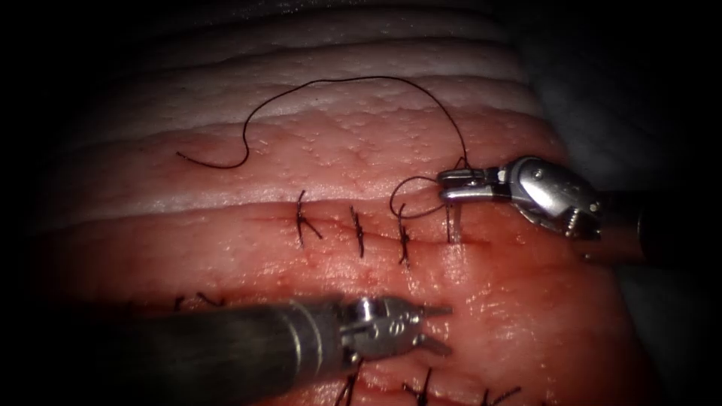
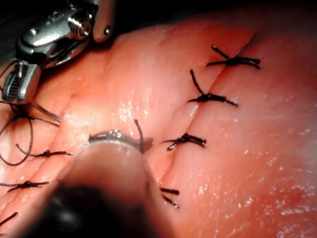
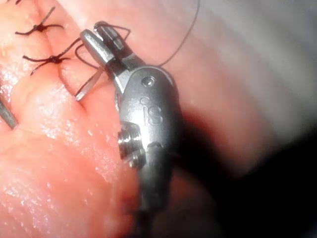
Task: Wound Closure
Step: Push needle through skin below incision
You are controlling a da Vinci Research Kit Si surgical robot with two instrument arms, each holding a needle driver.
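The cut (image 1: 429,239) runs across the tissue (image 1: 526,301) with three dark stitches (image 1: 357,231) along it. Right of the last stitch, the curved needle (image 1: 451,224) stands with its lower end in the tissue at the cut. My right tool (image 1: 450,185) is shut on the needle's upper end, where the thread (image 1: 338,81) leaves. The thread makes a small loop (image 1: 402,197) beside the jaws, then arcs far up and left to a free end (image 1: 182,156). My left tool (image 1: 444,328) hovers below the cut, jaws open and holding nothing. Needle (image 3: 89,85) and right tool (image 3: 99,37) appear close up.
A second row of knotted stitches (image 1: 425,387) lies along the lower edge, just under the left tool's shaft (image 1: 226,353). Short cut thread ends (image 1: 199,299) sit above that shaft. The tissue drops off to dark cloth (image 1: 602,90) at the right.
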